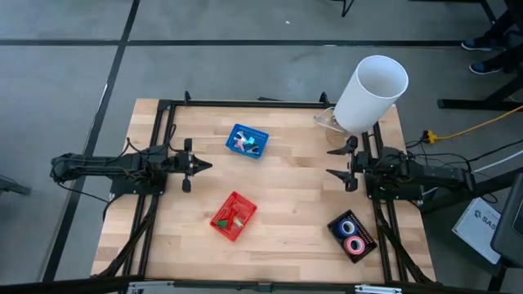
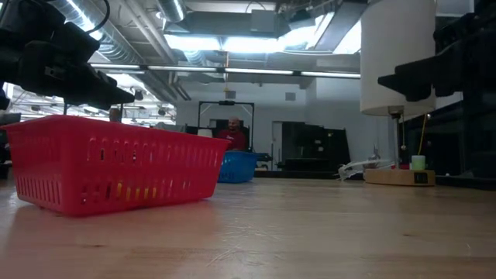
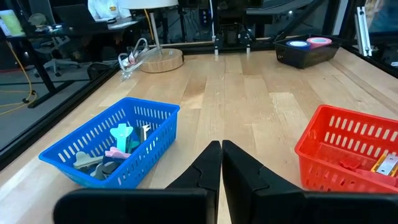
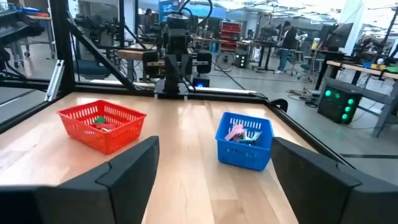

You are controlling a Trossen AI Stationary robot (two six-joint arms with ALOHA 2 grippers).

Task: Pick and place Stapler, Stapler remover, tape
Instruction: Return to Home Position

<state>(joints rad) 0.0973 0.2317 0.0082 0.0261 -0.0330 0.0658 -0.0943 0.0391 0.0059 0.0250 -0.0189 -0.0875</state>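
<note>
Both arms hang drawn back over the wooden surface (image 1: 286, 196), one at each side. The left gripper (image 3: 221, 148) hovers above bare wood near the left edge, its jaws pressed together and pointing toward the middle. Facing it from the right edge, the right gripper (image 4: 214, 144) hovers with its jaws spread wide and nothing between them.

Two bins sit between the arms. A blue bin (image 1: 247, 140) on the far side holds a jumble of small teal, pink and grey pieces (image 3: 112, 152). A red bin (image 1: 234, 216) on the near side has small red and green items (image 1: 232, 218) in it. They are too small for me to name.

The tape (image 1: 348, 245) is plain enough. A blue roll and a pink roll lie side by side in a black bin (image 1: 369, 242) at the near right corner, just beside the right arm's frame.

A tall white cylinder (image 1: 372, 90) stands over a wooden base (image 3: 165, 61) at the far right corner. Well behind the surface, a person in a red top (image 2: 232, 134) is in the room.
</note>
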